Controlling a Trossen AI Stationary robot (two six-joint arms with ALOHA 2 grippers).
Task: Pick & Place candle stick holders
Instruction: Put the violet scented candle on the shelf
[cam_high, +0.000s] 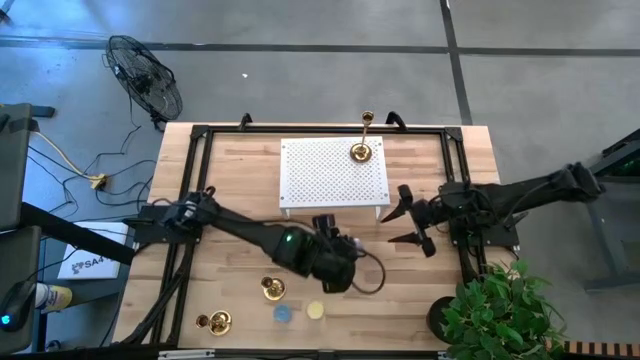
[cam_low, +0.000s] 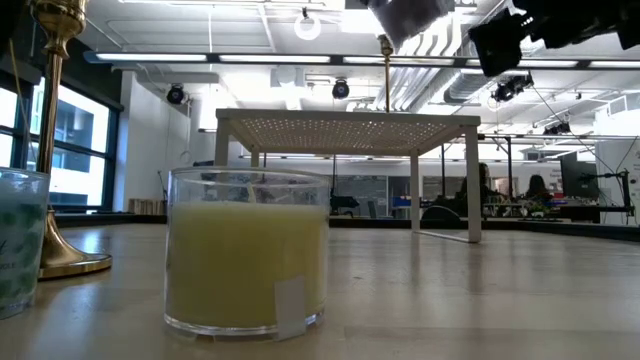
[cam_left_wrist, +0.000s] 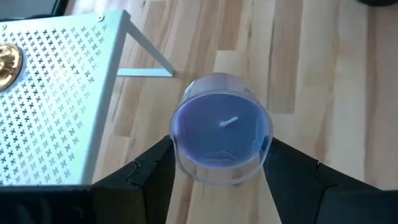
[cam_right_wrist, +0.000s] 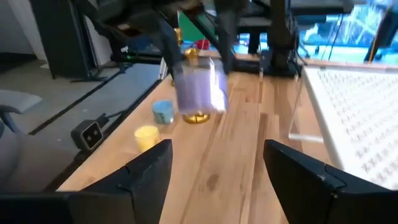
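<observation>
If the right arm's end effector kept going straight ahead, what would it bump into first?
Probably the purple candle jar held in the left end effector. The right end effector is open and points toward it over bare table, though depth is unclear.

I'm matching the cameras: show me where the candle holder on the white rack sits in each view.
High view: candle holder near the white rack's top right corner.
Low view: its slim stem rises above the rack top, right of centre.
Left wrist view: its gold base at the left edge, on the rack.
Right wrist view: not in it.
Shared landmark: the white rack.
</observation>
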